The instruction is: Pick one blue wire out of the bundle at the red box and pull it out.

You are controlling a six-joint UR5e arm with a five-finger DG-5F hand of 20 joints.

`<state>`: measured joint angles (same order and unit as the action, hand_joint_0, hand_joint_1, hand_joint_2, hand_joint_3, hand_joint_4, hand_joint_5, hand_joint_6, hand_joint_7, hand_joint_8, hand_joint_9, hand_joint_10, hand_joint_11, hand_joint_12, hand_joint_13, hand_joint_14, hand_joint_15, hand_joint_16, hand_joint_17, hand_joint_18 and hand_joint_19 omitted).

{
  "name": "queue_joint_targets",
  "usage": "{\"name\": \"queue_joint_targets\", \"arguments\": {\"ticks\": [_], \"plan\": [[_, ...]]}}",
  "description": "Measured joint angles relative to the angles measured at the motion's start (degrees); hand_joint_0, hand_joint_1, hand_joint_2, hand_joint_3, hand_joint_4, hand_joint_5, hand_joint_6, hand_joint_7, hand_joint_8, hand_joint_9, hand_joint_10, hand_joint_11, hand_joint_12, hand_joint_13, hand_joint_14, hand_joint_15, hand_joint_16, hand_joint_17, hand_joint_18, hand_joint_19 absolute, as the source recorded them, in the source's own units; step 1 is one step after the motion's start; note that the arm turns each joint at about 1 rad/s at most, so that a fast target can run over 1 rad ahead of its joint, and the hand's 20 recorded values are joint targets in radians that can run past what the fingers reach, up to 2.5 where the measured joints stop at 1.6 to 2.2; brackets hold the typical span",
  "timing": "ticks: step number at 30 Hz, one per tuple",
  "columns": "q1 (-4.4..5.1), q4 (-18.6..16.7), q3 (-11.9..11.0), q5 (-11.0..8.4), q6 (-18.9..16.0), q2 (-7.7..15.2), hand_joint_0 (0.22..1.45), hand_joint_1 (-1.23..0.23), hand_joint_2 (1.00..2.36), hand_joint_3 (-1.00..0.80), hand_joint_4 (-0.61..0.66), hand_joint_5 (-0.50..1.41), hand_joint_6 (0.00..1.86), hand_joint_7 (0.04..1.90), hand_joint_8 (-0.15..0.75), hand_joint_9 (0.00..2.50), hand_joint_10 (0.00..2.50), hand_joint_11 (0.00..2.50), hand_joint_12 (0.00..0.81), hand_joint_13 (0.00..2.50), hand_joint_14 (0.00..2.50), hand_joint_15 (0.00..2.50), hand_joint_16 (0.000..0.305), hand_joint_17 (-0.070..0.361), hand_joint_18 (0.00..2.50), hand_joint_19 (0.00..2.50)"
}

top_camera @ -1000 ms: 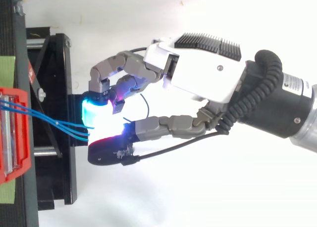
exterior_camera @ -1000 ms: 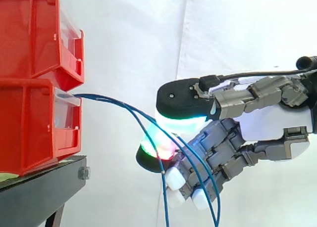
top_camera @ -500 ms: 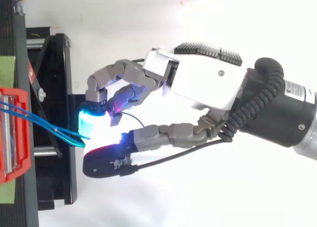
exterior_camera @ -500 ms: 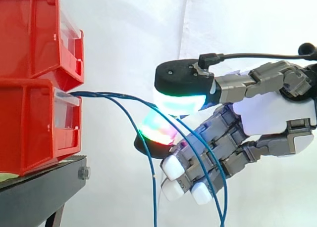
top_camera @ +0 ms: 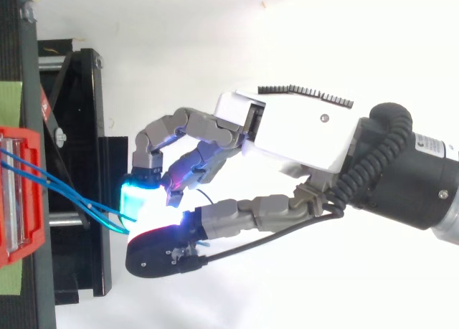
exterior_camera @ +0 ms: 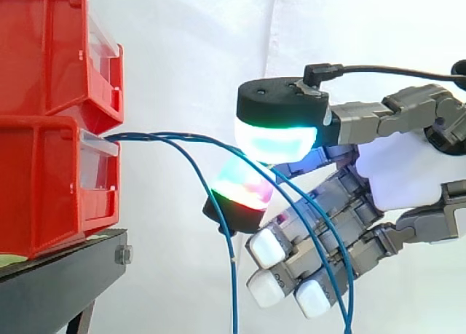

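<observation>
At the far left two red bins (exterior_camera: 44, 130) sit stacked on a black stand (exterior_camera: 54, 283), with a white curtain (exterior_camera: 189, 43) behind; from the clear front of the lower bin a small bundle of blue wires (exterior_camera: 145, 137) runs out level to the right, then droops; one strand hangs straight down just left of the hand (exterior_camera: 404, 174), while the others pass between two glowing pads (exterior_camera: 275, 141), a cyan-green one above and a red-green one below, which are pressed together on them in a pinch; beyond that the strands fall across the other fingers (exterior_camera: 266, 248), which are curled, white-tipped, beneath the palm; the arm reaches in from the right.
</observation>
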<state>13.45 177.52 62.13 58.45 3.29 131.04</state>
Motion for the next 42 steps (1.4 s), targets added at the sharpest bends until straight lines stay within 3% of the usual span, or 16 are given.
{"name": "queue_joint_targets", "arguments": {"ticks": [7, 17, 26, 31, 37, 42], "plan": [[0.13, 1.25, -0.6, 0.08, -3.22, 0.0, 0.64, -0.74, 1.02, 0.06, -0.09, -0.16, 0.97, 1.17, 0.364, 1.03, 0.01, 0.64, 0.442, 0.9, 0.02, 0.46, 0.063, 0.141, 0.84, 0.51], [0.27, 5.51, -2.84, 0.08, -4.47, 0.0, 0.64, -0.74, 1.02, 0.06, -0.12, -0.16, 0.97, 1.12, 0.362, 1.04, 0.01, 0.63, 0.454, 0.87, 0.02, 0.45, 0.064, 0.144, 0.84, 0.5], [0.43, 16.38, -4.72, -0.64, -2.57, -0.04, 0.63, -0.75, 1.01, 0.06, -0.13, -0.15, 0.96, 1.11, 0.333, 0.77, 0.01, 0.38, 0.449, 0.77, 0.02, 0.4, 0.064, 0.144, 0.78, 0.48], [0.44, 21.69, -4.8, -3.58, -0.44, -0.06, 0.63, -0.75, 1.01, 0.06, -0.13, -0.15, 0.96, 1.12, 0.331, 0.74, 0.01, 0.37, 0.449, 0.76, 0.01, 0.39, 0.063, 0.143, 0.77, 0.48], [0.44, 23.45, -5.29, -9.81, 3.72, -0.27, 0.63, -0.75, 1.01, 0.06, -0.11, -0.15, 0.96, 1.13, 0.333, 0.74, 0.01, 0.37, 0.45, 0.76, 0.02, 0.4, 0.063, 0.143, 0.77, 0.48], [0.44, 24.38, -6.74, -11.96, 6.66, -0.58, 0.63, -0.75, 1.01, 0.04, -0.1, -0.15, 0.96, 1.11, 0.334, 0.74, 0.01, 0.38, 0.454, 0.76, 0.01, 0.39, 0.064, 0.144, 0.77, 0.48]]}}
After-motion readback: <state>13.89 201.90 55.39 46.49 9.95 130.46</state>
